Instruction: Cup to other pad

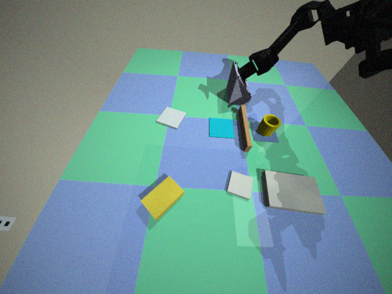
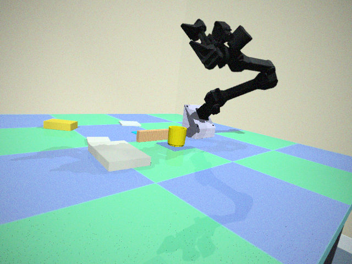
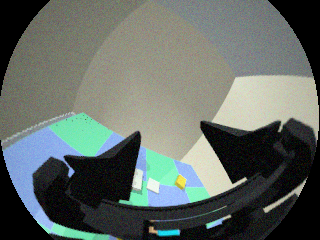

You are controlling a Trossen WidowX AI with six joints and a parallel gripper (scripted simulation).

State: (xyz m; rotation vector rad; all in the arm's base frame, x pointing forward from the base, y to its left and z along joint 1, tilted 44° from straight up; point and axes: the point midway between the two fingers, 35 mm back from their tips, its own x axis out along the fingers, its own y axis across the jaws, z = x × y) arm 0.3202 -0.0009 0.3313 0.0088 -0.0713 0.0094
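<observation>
Beige walls stand behind a table [image 2: 256,181] checkered in green and blue. Near the middle of the exterior view the yellow cup [image 2: 176,136] stands upright on a dark blue pad [image 2: 170,147]; from the top view its inside is in shadow, and I cannot make out marbles. Just left of it in the top view a wooden bar [image 1: 245,127] lies between the cup and a cyan pad [image 1: 221,127]. The arm's grey base [image 2: 197,122] sits behind the cup. The gripper [image 2: 196,38] hangs high in the upper middle of the exterior view, well apart from the cup, its fingers spread wide with nothing between them. Lower right in the top view lies a grey slab [image 1: 294,192], with a yellow block [image 1: 162,196] at lower left.
</observation>
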